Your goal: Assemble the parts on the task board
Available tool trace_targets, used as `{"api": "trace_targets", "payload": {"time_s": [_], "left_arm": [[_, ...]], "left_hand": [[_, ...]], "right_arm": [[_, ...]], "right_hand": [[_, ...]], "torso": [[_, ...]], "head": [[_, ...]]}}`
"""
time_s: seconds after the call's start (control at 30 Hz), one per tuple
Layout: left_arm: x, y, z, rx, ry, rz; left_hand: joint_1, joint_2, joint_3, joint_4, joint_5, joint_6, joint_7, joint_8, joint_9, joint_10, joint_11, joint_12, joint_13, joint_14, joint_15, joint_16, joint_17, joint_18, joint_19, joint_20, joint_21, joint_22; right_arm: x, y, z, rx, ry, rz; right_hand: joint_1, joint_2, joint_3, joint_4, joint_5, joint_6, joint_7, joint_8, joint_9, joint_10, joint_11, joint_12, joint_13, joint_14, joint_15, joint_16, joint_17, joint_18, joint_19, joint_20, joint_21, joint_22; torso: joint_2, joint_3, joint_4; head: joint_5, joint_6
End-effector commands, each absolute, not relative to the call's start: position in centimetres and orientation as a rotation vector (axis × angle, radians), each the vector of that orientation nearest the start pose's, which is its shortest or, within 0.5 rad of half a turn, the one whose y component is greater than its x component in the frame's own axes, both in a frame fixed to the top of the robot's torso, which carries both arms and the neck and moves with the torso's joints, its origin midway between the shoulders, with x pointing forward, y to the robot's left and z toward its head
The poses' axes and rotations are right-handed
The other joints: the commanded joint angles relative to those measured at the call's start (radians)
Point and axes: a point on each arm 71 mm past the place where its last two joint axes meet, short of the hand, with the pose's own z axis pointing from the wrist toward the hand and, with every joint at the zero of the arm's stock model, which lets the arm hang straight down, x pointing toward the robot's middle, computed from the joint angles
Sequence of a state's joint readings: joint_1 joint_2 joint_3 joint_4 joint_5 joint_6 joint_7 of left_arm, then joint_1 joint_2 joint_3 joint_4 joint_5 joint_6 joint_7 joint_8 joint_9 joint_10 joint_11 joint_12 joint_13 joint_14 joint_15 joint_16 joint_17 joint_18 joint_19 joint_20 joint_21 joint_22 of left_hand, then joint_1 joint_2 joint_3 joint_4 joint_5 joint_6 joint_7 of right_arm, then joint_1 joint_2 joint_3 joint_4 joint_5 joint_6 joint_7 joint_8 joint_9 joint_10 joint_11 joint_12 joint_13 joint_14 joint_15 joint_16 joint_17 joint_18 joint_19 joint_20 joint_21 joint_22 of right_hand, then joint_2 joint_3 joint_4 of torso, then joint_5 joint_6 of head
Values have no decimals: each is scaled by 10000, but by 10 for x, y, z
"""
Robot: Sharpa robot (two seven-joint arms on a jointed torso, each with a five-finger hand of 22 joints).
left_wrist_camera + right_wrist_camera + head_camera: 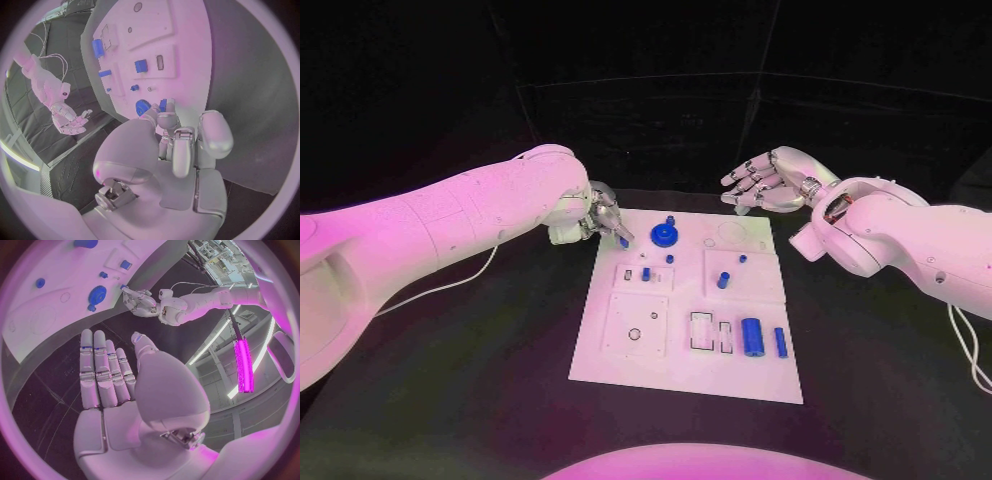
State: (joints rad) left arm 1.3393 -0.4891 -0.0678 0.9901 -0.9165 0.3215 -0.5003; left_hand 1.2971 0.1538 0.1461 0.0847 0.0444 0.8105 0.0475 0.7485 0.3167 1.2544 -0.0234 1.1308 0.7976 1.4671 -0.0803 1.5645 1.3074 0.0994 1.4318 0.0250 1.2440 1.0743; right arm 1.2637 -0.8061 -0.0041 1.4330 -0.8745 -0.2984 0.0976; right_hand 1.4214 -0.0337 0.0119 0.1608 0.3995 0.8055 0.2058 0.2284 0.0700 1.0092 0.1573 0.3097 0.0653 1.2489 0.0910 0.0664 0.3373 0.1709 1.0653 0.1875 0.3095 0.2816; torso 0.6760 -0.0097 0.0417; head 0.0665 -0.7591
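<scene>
— Where's the left hand [599, 222]?
— At the task board's [626, 350] far-left corner, apparently pinching a small blue part [623, 240].
— The right hand [764, 180]?
— Beyond the far edge, fingers straight, holding nothing.

The left hand's [599, 222] curled fingers hide most of a small blue peg [623, 240] at the white task board's [625, 365] far-left corner. They grip it.

table [473, 400]: black | bears the white plate (mid-table)
</scene>
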Motion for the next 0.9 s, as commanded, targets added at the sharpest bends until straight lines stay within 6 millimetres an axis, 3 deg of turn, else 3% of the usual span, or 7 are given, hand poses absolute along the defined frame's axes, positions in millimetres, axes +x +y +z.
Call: {"api": "trace_targets", "payload": {"time_s": [0.03, 0.27, 0.4, 0.57, 0.9], "left_arm": [[570, 184, -190, -3441, 23444, -4434], [556, 184, -187, -3333, 23024, -4902], [547, 185, -190, -3029, 22852, -4890], [535, 188, -199, -2712, 22948, -4812], [520, 188, -211, -2148, 23148, -4648]], "left_hand": [[-226, -109, 1072, -941, 28, -77, -2, 565, 539, 65, -34, -50, -15, 1003, -63, 2, 2487, -36, -1, -50, 2, -2], [-479, -310, 1672, -1132, 26, -112, -14, 650, 626, 113, -49, -44, 1, 1011, -76, 17, 2521, -44, 30, -62, 26, 58], [-619, -412, 1958, -1193, 29, -109, -18, 681, 658, 138, -53, -43, 2, 1018, -80, 29, 2551, -51, 48, -66, 46, 100], [-849, -573, 2417, -1268, 28, -108, -23, 717, 702, 164, -58, -56, -15, 1021, -84, 34, 2563, -54, 59, -70, 44, 120], [-1042, -706, 2805, -1327, 28, -107, -27, 752, 743, 188, -62, -55, -11, 1022, -86, 37, 2570, -54, 66, -72, 36, 128]], "right_arm": [[517, -206, -143, 2900, 16275, 10462], [517, -208, -143, 2921, 16287, 10419], [518, -209, -143, 2932, 16290, 10396], [518, -210, -144, 2937, 16301, 10383], [519, -209, -144, 2926, 16326, 10389]], "right_hand": [[97, 26, 4, -37, 74, -74, 239, 40, -3, -56, -9, 42, -15, -71, 7, -25, -26, 79, -55, 31, -71, -14], [97, 26, 4, -37, 74, -74, 239, 40, -3, -56, -9, 42, -15, -71, 7, -25, -26, 79, -55, 31, -71, -14], [97, 26, 4, -37, 74, -74, 239, 40, -3, -56, -9, 42, -15, -71, 7, -25, -26, 79, -55, 31, -71, -14], [97, 26, 4, -37, 74, -74, 239, 40, -3, -56, -9, 42, -15, -71, 7, -25, -26, 79, -55, 31, -71, -14], [97, 26, 4, -37, 74, -74, 239, 40, -3, -56, -9, 42, -15, -71, 7, -25, -26, 79, -55, 31, -71, -14]], "torso": [[-4, 5, -1], [4, -4, 3], [-15, -4, 49], [-21, -10, 58], [-8, -9, 37]], "head": [[39, 5], [83, 14], [56, -10], [63, -12], [98, -39]]}}
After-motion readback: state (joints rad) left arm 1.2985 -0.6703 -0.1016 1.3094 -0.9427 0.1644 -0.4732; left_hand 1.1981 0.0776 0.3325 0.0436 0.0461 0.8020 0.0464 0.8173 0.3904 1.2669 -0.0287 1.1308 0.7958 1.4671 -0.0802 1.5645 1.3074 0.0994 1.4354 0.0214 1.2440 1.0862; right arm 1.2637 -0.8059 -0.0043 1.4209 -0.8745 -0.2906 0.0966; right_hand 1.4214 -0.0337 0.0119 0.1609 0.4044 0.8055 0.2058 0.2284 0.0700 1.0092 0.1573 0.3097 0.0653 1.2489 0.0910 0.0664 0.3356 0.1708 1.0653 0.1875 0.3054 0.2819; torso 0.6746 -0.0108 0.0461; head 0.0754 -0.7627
